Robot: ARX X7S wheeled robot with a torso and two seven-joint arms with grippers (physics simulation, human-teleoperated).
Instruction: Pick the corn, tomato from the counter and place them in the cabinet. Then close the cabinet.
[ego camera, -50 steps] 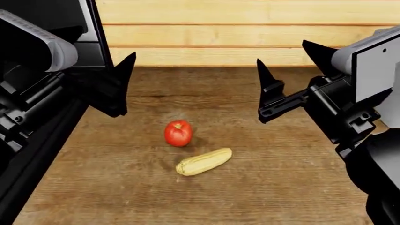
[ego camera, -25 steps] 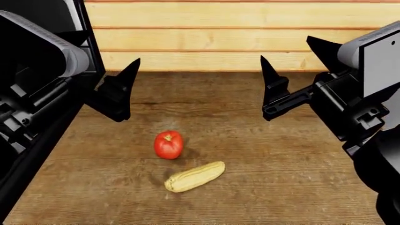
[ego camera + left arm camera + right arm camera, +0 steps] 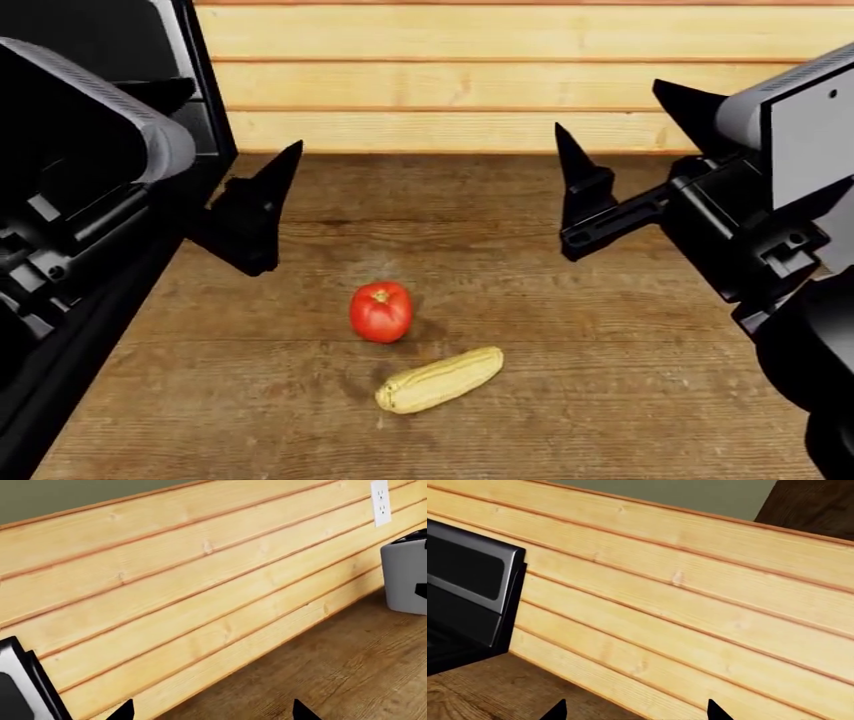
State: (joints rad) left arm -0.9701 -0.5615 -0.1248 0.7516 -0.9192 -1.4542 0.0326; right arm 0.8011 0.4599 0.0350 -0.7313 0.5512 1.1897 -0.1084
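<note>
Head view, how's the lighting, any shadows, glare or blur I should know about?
Head view: even, soft light; the tomato and the corn cast only faint shadows on the counter; no glare, everything sharp. The near arm housings fill both sides as dark masses. Left wrist and right wrist views: clear, evenly lit wall planks, no blur, pincer tips at the edge.
</note>
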